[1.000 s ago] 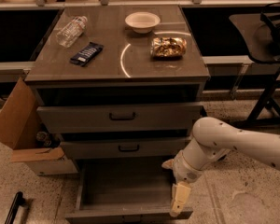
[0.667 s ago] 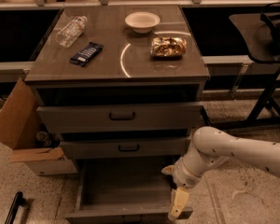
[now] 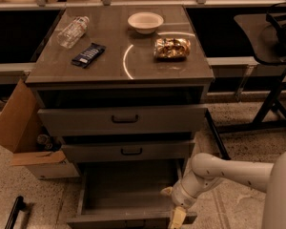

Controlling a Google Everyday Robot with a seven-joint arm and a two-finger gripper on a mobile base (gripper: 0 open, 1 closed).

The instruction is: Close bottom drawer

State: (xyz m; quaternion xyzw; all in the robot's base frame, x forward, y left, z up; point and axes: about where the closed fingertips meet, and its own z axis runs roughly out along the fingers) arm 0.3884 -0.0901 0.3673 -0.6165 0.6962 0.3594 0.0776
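Jaws — at the bottom drawer (image 3: 127,191) front's right end (drawer open)

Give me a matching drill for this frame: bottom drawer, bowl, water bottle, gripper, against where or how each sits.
Things:
1. bottom drawer
2. white bowl
3. water bottle
4. gripper

Places/states:
A. lying on its side, left rear of the cabinet top
B. pulled far out
C. at the bottom drawer's front right corner
D. rear centre of the cabinet top

Pairs: 1-B, 2-D, 3-A, 4-C
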